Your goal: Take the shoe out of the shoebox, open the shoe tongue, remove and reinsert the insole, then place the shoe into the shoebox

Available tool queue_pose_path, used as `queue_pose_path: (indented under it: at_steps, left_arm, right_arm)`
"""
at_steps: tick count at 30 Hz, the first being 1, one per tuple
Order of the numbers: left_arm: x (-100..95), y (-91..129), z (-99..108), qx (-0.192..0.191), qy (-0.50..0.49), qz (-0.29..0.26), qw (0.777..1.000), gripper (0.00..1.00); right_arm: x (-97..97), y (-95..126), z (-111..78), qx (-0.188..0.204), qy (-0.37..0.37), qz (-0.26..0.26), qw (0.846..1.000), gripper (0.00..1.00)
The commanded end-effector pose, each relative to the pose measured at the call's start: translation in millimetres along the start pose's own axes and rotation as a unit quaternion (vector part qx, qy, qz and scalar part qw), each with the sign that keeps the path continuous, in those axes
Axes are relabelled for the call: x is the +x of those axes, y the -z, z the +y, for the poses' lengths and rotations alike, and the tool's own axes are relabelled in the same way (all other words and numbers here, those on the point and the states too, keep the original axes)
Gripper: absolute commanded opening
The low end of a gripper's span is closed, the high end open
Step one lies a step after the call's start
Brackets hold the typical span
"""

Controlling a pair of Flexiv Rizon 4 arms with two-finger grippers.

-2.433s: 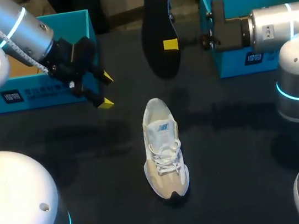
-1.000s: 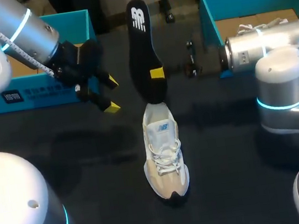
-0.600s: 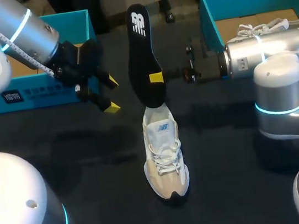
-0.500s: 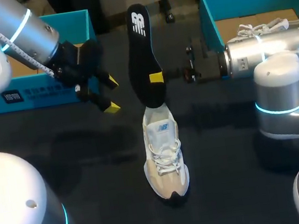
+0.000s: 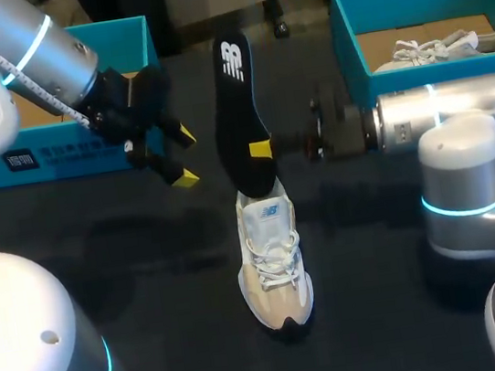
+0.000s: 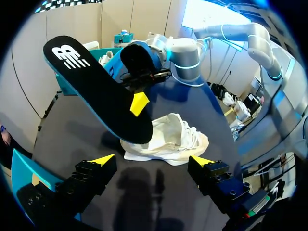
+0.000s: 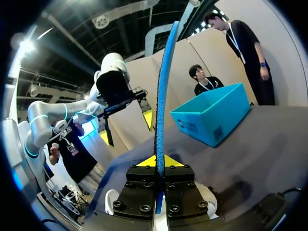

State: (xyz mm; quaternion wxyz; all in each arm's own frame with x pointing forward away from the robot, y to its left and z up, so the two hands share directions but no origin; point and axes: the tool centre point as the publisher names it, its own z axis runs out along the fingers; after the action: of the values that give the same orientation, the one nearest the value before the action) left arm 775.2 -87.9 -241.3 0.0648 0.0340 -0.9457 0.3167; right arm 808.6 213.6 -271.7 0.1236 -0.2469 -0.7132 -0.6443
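A white and beige sneaker (image 5: pixel 274 260) lies on the black table, toe toward me. My right gripper (image 5: pixel 261 149) is shut on a black insole (image 5: pixel 238 104) held upright on its end, its lower end at the sneaker's heel opening; how deep it sits I cannot tell. The right wrist view shows the insole (image 7: pixel 162 96) edge-on between that gripper's (image 7: pixel 158 161) yellow tips. My left gripper (image 5: pixel 181 158) hangs open to the left of the insole, holding nothing. In the left wrist view the sneaker (image 6: pixel 168 142) and insole (image 6: pixel 96 91) lie ahead of its open fingers (image 6: pixel 153 161).
A teal shoebox (image 5: pixel 98 40) stands at the back left behind my left arm. A second teal shoebox (image 5: pixel 350 60) at the back right holds another white sneaker (image 5: pixel 440 48). That left box (image 7: pixel 214 115) also shows in the right wrist view.
My right arm has brought the insole down and toward me, so its lower end now meets the sneaker's heel opening. The left arm has stayed still and open.
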Motion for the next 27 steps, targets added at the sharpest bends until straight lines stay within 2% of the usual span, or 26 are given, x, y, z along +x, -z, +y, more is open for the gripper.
queue_pose_path:
  at_steps: [1, 8, 17, 27]
  left_arm:
    - [0.9, 0.9, 0.4, -0.001, 0.000, -0.001, 1.000, 1.00]
    - [0.9, 0.9, 0.4, -0.001, 0.000, -0.001, 1.000, 1.00]
    - [0.9, 0.9, 0.4, -0.001, 0.000, -0.001, 1.000, 1.00]
    - [0.9, 0.9, 0.4, -0.001, 0.000, -0.001, 1.000, 1.00]
  right_arm:
    - [1.7, -4.2, -9.2, -0.007, 0.004, -0.005, 1.000, 0.00]
    - [-3.3, -6.5, -19.4, 0.004, 0.019, -0.011, 1.000, 0.00]
    - [-4.7, -6.8, -28.6, -0.002, 0.014, -0.007, 1.000, 0.00]
    - [0.1, -4.8, -16.0, 0.001, 0.027, -0.009, 1.000, 0.00]
